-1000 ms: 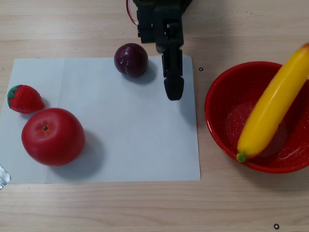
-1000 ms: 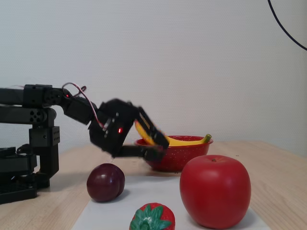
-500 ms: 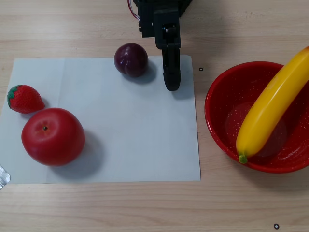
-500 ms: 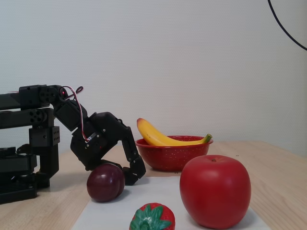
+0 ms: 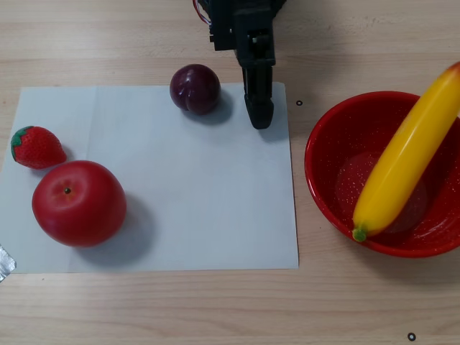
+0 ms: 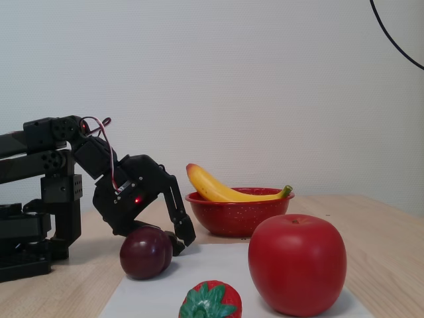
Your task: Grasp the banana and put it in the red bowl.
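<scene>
The yellow banana lies across the red bowl, green stem tip at the bowl's near rim, orange-red end sticking out over the far right rim. In the fixed view the banana rests in the red bowl with both ends above the rim. My black gripper hangs tip-down at the top edge of the white sheet, left of the bowl and right of a plum. It holds nothing and its jaws look closed. In the fixed view the gripper is low over the table beside the plum.
A dark purple plum sits at the sheet's top edge. A red apple and a strawberry sit at its left. The arm's base stands at the left in the fixed view.
</scene>
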`<state>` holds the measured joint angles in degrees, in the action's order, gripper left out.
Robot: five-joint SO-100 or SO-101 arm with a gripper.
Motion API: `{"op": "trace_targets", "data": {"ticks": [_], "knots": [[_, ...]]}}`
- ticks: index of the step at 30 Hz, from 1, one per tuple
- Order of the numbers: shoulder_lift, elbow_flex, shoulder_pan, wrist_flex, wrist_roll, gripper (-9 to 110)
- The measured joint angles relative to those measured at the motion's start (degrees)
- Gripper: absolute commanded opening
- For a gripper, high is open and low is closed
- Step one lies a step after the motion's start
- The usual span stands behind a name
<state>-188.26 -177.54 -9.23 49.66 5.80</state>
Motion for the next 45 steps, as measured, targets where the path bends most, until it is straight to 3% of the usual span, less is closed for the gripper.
{"op": "trace_targets", "data": {"ticks": [19, 27, 45], "knots": [[0.0, 0.0, 0.0, 0.4, 0.3, 0], [0.0, 0.0, 4.6, 1.1, 7.4, 0], [-0.1, 0.0, -1.1, 1.1, 2.7, 0]]}}
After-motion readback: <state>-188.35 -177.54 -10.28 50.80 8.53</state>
